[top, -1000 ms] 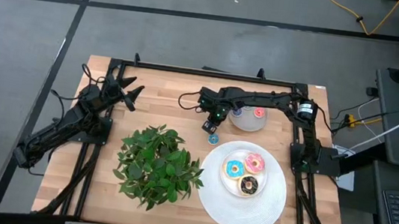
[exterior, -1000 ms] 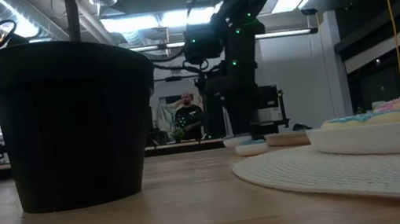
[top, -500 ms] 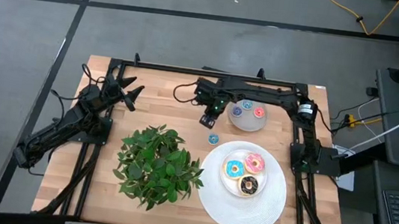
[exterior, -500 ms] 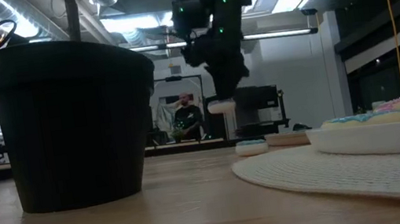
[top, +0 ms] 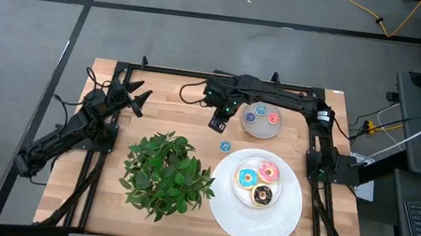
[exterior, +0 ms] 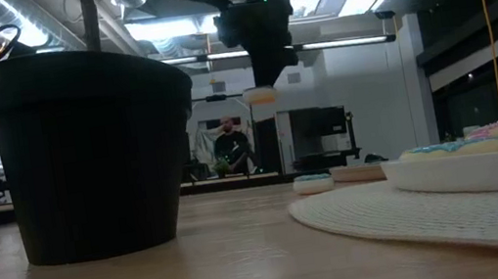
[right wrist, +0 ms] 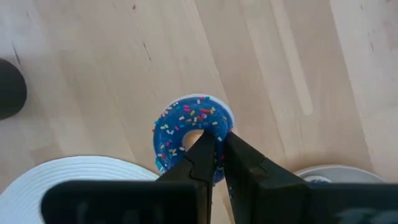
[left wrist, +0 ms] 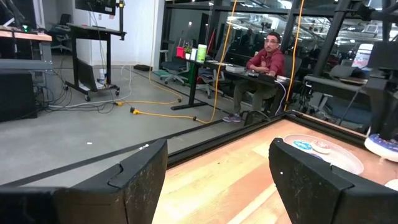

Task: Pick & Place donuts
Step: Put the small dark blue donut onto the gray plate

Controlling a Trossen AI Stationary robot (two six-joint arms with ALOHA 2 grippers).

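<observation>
While the right jaws hold a blue donut up in the air, another small blue donut [right wrist: 176, 127] lies on the worktop [top: 171, 117] near the plate [top: 255, 218]. Left jaws wait wide at the left edge.

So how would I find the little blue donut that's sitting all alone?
Find the leafy green plant on the wooden table, then the big round white mat beside it. Between that mat and the grey dish lies a small blue donut with coloured sprinkles. It alone sits on bare wood.
</observation>
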